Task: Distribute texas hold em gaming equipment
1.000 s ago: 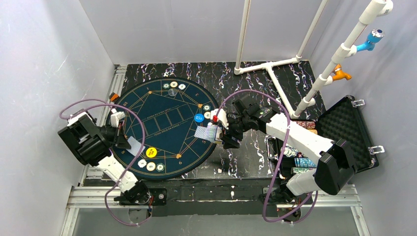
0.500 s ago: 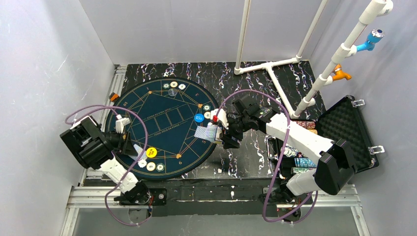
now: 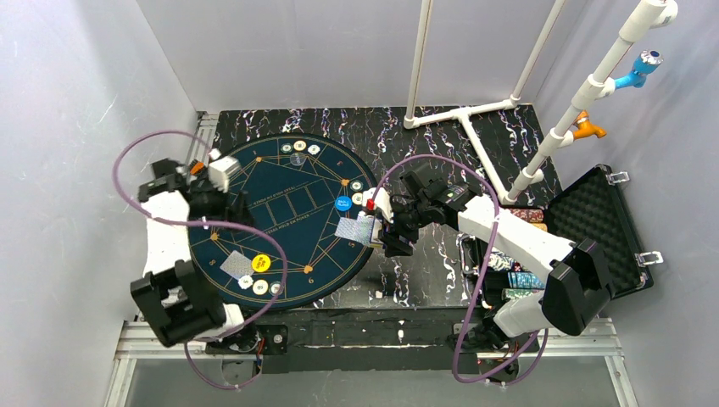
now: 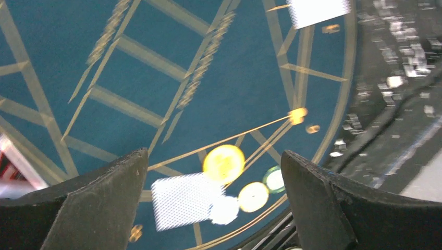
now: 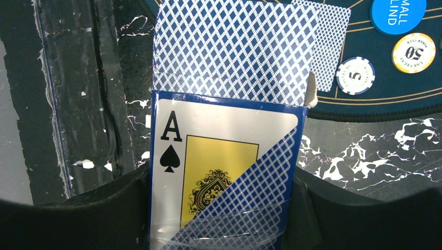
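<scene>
Card (image 3: 236,264) face down on mat (image 3: 271,174), near-left rim; left gripper (image 3: 222,188) over left rim, right gripper (image 3: 379,225) at right rim. Left wrist: spread wide, empty, above yellow button (image 4: 224,163). Right wrist: clamped on box (image 5: 224,172), deck (image 5: 234,57) protruding. Best next: pinch top back only; pull straight along box, toward mat.

Overhead, the light was bright and even; the table (image 3: 424,127) showed sharp, with soft shadows beneath the arms. The left wrist view was smeared by motion blur: the lines of the mat (image 4: 234,94) streaked, and the playing card (image 4: 182,200) was blown out pale. The right wrist view was crisp on the card box (image 5: 224,135), its film wrap glaring, while the right claw (image 5: 224,182) stayed dark and unfocused along the bottom.
</scene>
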Available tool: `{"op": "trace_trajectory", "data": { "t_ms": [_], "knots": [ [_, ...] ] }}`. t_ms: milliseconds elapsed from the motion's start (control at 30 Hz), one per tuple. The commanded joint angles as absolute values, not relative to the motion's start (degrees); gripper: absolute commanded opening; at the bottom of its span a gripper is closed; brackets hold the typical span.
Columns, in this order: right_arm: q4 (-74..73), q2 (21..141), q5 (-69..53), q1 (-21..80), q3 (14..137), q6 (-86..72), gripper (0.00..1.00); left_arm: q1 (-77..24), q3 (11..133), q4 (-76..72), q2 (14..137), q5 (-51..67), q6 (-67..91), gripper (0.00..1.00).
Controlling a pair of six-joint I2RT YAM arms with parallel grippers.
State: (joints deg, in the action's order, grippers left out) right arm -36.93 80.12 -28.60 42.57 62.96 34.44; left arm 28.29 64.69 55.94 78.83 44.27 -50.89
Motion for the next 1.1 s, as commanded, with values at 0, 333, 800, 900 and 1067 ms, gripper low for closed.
{"op": "trace_trajectory", "data": {
  "t_ms": [0, 333, 800, 900, 1067],
  "knots": [
    [-34.3, 80.3, -29.7, 43.2, 65.6, 34.0, 0.01, 13.2, 63.8, 55.8, 71.8, 53.5, -33.8, 0.98],
    [-33.9, 79.6, -29.8, 43.7, 65.4, 33.5, 0.01, -16.0, 55.9, 28.9, 74.1, 60.5, 5.6, 0.95],
    [-34.5, 78.5, -29.6, 43.9, 65.8, 33.4, 0.01, -27.9, 58.9, 15.5, 85.4, 57.8, 19.5, 0.79],
    [-34.9, 78.4, -29.9, 43.9, 66.2, 33.7, 0.01, -27.7, 59.4, 16.4, 87.0, 57.6, 19.7, 0.72],
    [-34.9, 77.9, -29.9, 43.9, 65.9, 33.8, 0.01, -26.9, 57.4, 16.7, 86.0, 56.3, 19.0, 0.49]
  ]
}}
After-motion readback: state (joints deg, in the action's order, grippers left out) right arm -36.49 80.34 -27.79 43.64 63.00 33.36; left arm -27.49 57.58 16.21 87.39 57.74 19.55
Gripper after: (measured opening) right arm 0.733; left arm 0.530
